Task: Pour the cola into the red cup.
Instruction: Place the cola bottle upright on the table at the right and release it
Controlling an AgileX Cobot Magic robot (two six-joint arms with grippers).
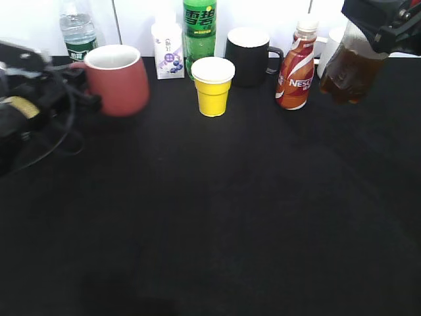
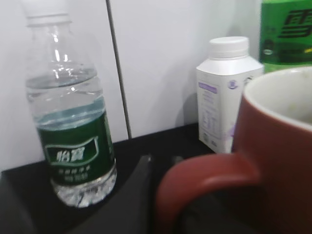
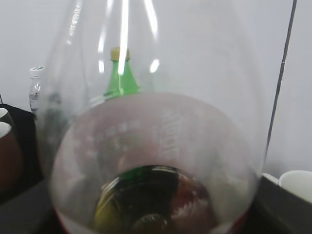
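The red cup (image 1: pixel 118 82) is at the back left, slightly blurred, with its handle toward my left arm. My left gripper (image 1: pixel 74 89) is shut on that handle. In the left wrist view the cup (image 2: pixel 278 161) fills the right side, and a dark finger of the gripper (image 2: pixel 161 204) lies against the handle. My right gripper (image 1: pixel 385 23) is shut on the cola (image 1: pixel 352 69) and holds it tilted in the air at the top right. In the right wrist view the cola bottle (image 3: pixel 156 161) fills the frame and the dark jaws show on both sides of it at the bottom. Its cap and label are out of view.
Along the back wall stand a water bottle (image 1: pixel 79 29), a white carton (image 1: pixel 168 52), a green soda bottle (image 1: pixel 199 33), a dark mug (image 1: pixel 248 56), a Nescafe bottle (image 1: pixel 296 72) and a white cup (image 1: pixel 329 46). A yellow paper cup (image 1: pixel 212 85) stands in front of them on the black table (image 1: pixel 217 217).
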